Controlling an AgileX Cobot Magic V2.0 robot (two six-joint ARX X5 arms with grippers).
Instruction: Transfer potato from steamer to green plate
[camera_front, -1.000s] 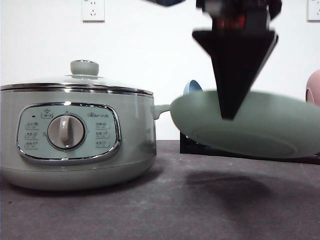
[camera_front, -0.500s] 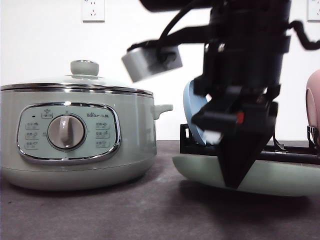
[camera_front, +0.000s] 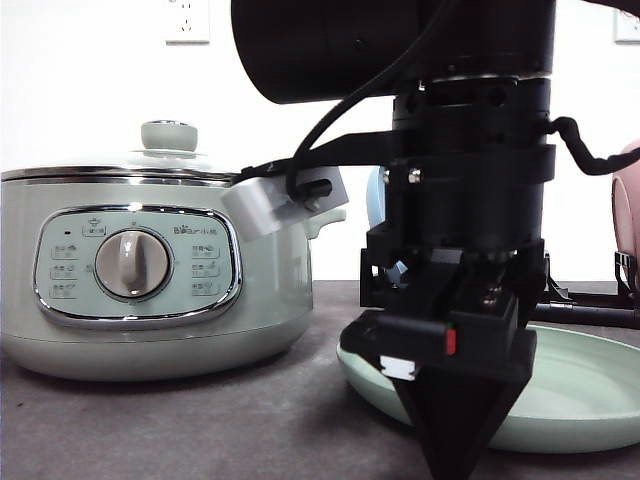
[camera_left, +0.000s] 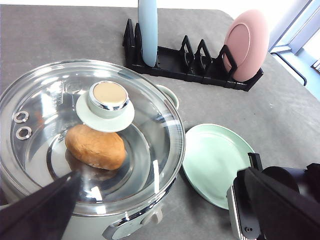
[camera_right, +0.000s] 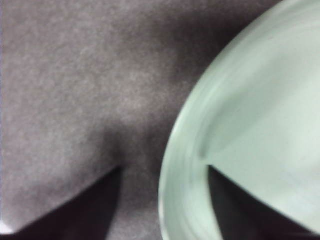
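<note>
On the grey table (camera_left: 75, 35), we have just brought the green plate (camera_left: 215, 162) down from mid-air to lie flat beside the steamer (camera_left: 90, 150). Our right gripper (camera_right: 162, 170) straddles its rim, fingers spread and letting go. The potato (camera_left: 95, 146) waits under the glass lid (camera_left: 150, 130), which blocks access. Our left gripper is open and empty.

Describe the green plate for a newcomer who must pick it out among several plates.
Find the big sage-green steamer with the glass lid; the green plate lies flat on the table right beside it. The blue plate and pink plate stand upright in the black rack behind.
</note>
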